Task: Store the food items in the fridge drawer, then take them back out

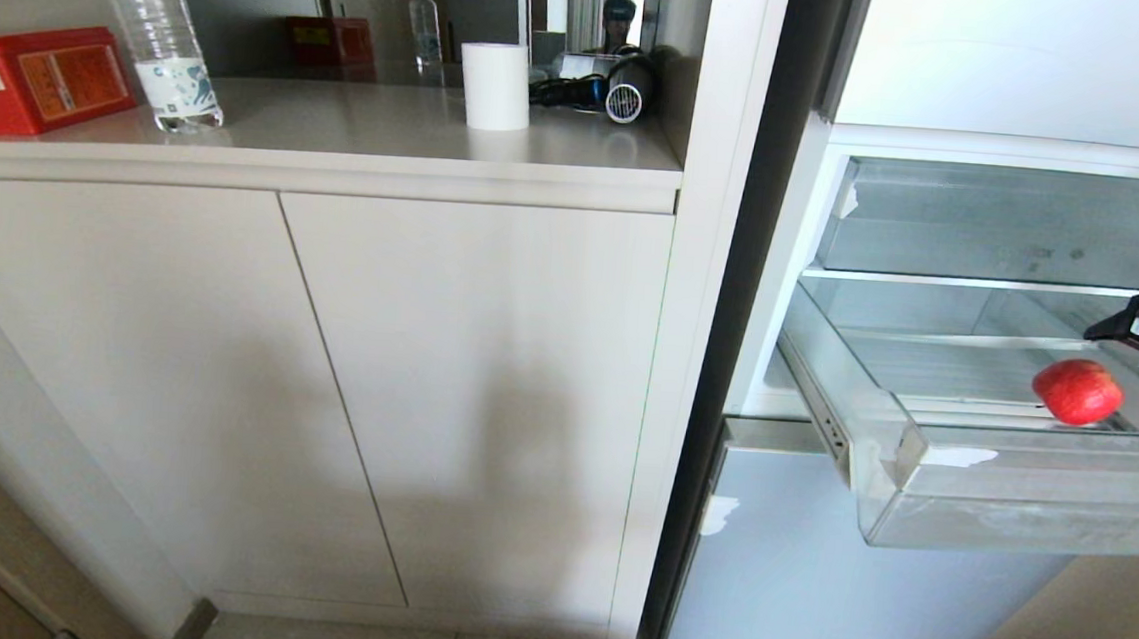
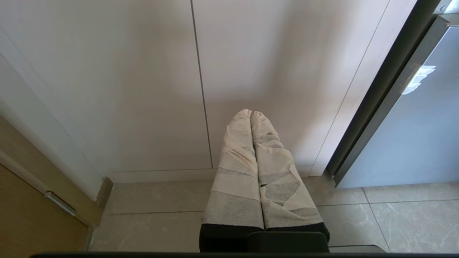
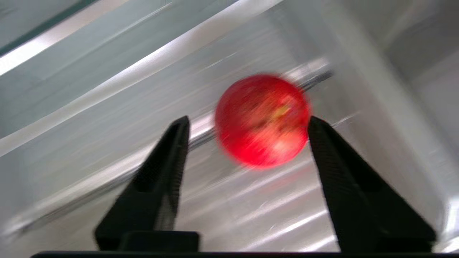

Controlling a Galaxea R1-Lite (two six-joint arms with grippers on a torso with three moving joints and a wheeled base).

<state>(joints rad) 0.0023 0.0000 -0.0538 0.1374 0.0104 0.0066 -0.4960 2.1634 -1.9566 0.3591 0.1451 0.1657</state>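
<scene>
Right gripper (image 3: 247, 123) reaches in from the right over the fridge drawer (image 1: 968, 498), jaws spread wide with the apple (image 3: 263, 120) beyond and below the tips; both fingers are still short of it. Drawer is pulled out of the fridge, long axis running left-right, frosted front facing the robot, white tape scraps (image 1: 961, 455) at its front left corner. Shorter clear bin (image 1: 1017, 226) sits above it. Apple (image 1: 1077, 391) rests on the drawer floor near the front wall, toward the right; round, no clear long axis, stem end not readable. Left gripper (image 2: 252, 116) hangs low before the cabinet doors (image 2: 150, 82), tape-wrapped fingers pressed together, holding nothing.
</scene>
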